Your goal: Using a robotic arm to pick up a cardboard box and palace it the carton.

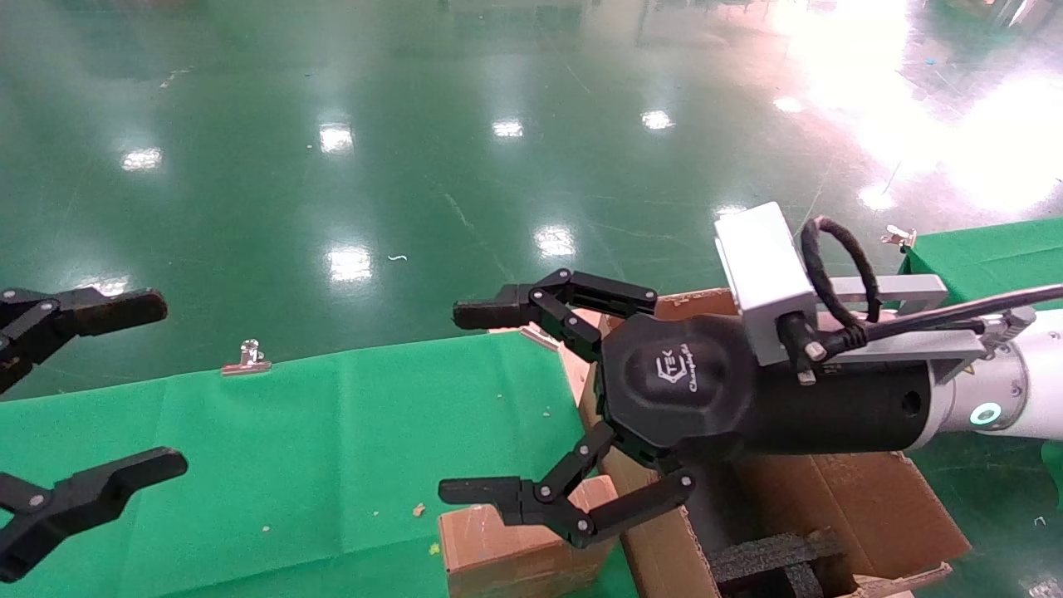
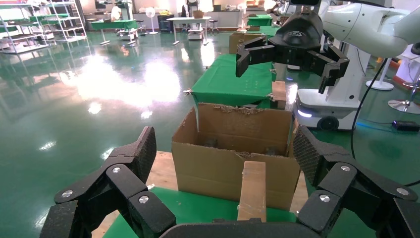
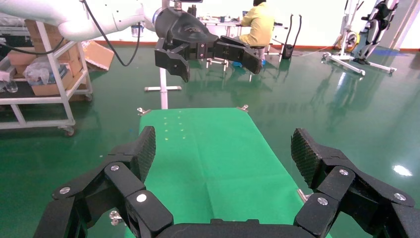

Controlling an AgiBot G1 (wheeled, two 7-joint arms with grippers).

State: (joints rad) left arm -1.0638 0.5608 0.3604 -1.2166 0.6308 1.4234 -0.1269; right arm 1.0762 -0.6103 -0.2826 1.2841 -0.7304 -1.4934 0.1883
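Observation:
The small cardboard box lies on the green table at its near right corner, against the carton's wall. The large carton stands to its right with torn flaps and black foam inside. My right gripper, on the white arm with the teal ring and silver camera box, is open and empty, raised over the table's right end well above the small box. My left gripper is open and empty at the left edge. The left wrist view shows the carton with the small box in front.
Metal clips hold the green cloth at the table's far edge. A second green table stands at the far right. Glossy green floor lies beyond. The right wrist view shows the bare green table stretching toward the left gripper.

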